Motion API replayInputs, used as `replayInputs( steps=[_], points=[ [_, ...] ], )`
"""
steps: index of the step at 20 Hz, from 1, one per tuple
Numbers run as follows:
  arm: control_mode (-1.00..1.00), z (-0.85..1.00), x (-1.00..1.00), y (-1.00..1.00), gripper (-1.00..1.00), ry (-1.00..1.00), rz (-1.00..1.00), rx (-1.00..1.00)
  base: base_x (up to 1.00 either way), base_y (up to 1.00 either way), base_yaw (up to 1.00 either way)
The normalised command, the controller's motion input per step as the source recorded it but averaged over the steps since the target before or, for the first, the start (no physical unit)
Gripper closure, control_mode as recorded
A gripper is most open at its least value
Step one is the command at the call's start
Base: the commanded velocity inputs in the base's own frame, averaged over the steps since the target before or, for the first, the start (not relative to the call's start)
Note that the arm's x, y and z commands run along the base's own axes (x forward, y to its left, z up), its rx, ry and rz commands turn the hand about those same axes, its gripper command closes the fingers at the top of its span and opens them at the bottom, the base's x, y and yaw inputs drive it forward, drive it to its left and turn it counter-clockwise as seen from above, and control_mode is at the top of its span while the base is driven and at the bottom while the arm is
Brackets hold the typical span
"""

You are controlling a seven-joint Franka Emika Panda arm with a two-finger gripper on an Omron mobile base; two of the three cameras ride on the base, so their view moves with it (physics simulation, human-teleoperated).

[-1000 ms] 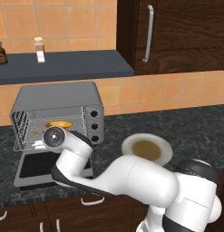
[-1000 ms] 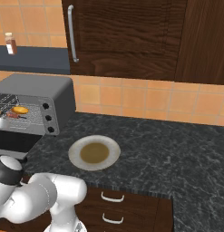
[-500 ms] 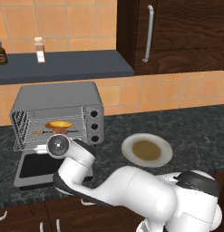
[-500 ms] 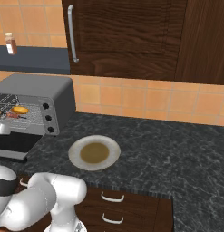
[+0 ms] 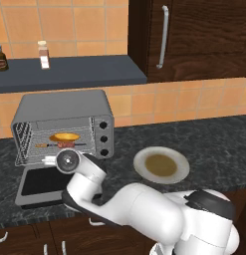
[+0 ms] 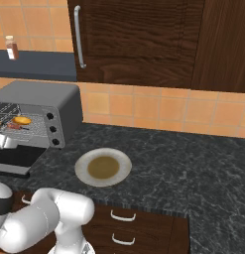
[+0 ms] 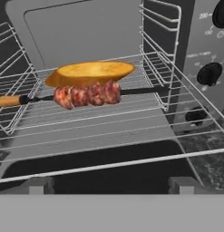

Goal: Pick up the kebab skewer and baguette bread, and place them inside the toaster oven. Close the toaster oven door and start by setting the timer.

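The kebab skewer [image 7: 86, 95] lies across the wire rack [image 7: 104, 122] inside the toaster oven [image 5: 64, 124]; the baguette bread [image 7: 90, 73] sits touching it at its 12 o'clock. The toaster oven door [image 5: 40, 185] hangs folded down over the bench [image 5: 194, 139]; three knobs [image 7: 208, 73] stand at 3 o'clock. My jaws stand wide, holding nothing, just before the oven mouth.
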Motion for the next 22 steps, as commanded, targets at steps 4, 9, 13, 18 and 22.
replayInputs(
  steps=[4, 9, 13, 18, 22],
  points=[
    [-1.0, 0.0, 0.09, 0.0, -1.0, 0.0, 0.0, -0.11, 0.0, 0.0, 0.0],
    [-1.0, 0.0, 0.09, 0.0, -1.0, 0.0, 0.0, -0.07, 0.0, 0.0, 0.0],
    [-1.0, 0.0, 0.03, 0.0, -1.0, 0.02, 0.0, -0.01, 0.0, 0.0, 0.0],
    [-1.0, -0.02, 0.0, 0.0, -1.0, 0.02, 0.0, 0.0, 0.0, 0.0, 0.0],
    [-1.0, -0.11, 0.0, 0.0, -1.0, 0.0, 0.0, 0.0, 0.0, 0.0, 0.0]
  ],
)
